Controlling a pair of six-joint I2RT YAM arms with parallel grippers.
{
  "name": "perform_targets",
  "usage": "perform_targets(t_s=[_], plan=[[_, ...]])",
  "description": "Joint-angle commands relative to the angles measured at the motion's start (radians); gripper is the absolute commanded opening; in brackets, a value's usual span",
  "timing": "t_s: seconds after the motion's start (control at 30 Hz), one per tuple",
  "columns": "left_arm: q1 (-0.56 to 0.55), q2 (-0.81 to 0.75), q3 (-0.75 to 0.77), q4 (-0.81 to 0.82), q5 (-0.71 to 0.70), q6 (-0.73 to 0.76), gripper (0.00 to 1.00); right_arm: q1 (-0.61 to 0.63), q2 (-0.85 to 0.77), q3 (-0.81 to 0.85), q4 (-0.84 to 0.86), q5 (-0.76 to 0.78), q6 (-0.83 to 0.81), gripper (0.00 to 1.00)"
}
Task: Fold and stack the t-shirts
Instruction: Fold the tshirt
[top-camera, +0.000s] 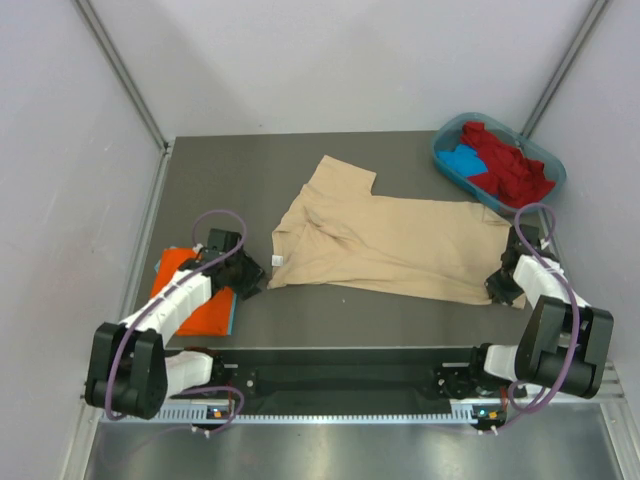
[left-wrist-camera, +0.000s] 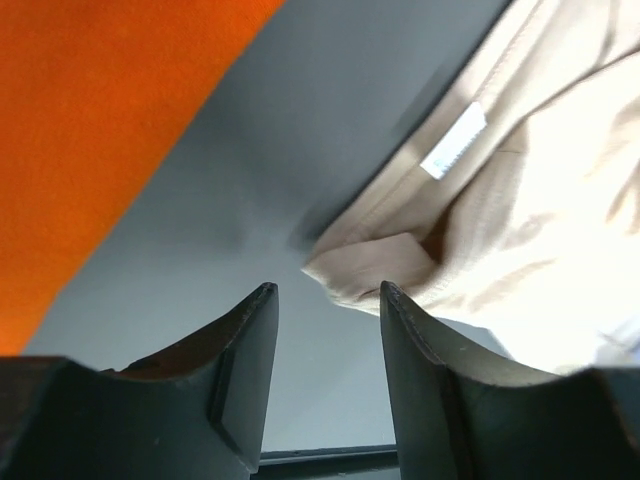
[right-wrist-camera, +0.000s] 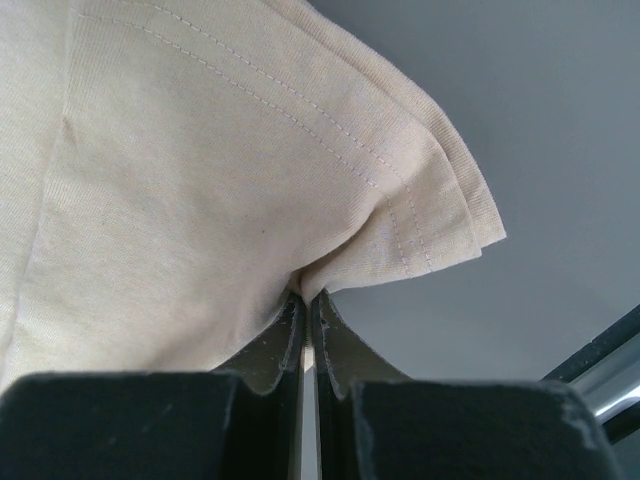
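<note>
Beige shirt (top-camera: 400, 240): spread across the middle of the bench (top-camera: 250, 170), white neck label (left-wrist-camera: 455, 140) toward the left.
Right fingers (right-wrist-camera: 303, 320): pinched tight on the beige shirt's hem corner.
Left fingers (top-camera: 252, 278): parted, gripping nothing, just short of the collar edge.
Orange shirt (top-camera: 195, 300): folded, bench's left, under the left arm.
Tub (top-camera: 438, 150): far right corner, red shirt (top-camera: 510, 165) and blue shirt (top-camera: 462, 160) inside.

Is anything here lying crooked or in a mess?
The beige shirt lies askew and rumpled on the table, bunched near its collar. The red shirts and blue shirt sit heaped in the tub. Nothing looks damaged.
</note>
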Motion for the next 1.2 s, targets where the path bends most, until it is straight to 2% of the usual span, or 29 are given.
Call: perform_targets(t_s=[0.0,0.13,0.23,0.47,0.97,1.1,1.17], plan=[[0.002,-0.051,-0.008,0.061,-0.015,-0.101,0.50,-0.026,-0.014,-0.018,0.065,0.051,-0.014,0.00],[0.002,-0.052,-0.028,0.040,-0.023,-0.176,0.52,-0.024,-0.017,-0.019,0.065,0.049,-0.014,0.00],[0.002,-0.072,-0.086,0.092,0.000,-0.264,0.53,-0.024,-0.017,-0.019,0.067,0.049,-0.017,0.00],[0.002,-0.064,-0.091,0.079,-0.015,-0.301,0.50,-0.026,-0.034,-0.024,0.074,0.051,-0.019,0.00],[-0.005,-0.008,-0.138,0.182,0.023,-0.399,0.47,-0.024,-0.045,-0.033,0.082,0.051,-0.014,0.00],[-0.013,0.021,-0.140,0.201,0.025,-0.411,0.42,-0.024,-0.043,-0.033,0.082,0.051,-0.014,0.00],[-0.021,0.031,-0.140,0.217,0.031,-0.409,0.33,-0.024,-0.042,-0.031,0.083,0.052,-0.013,0.00]])
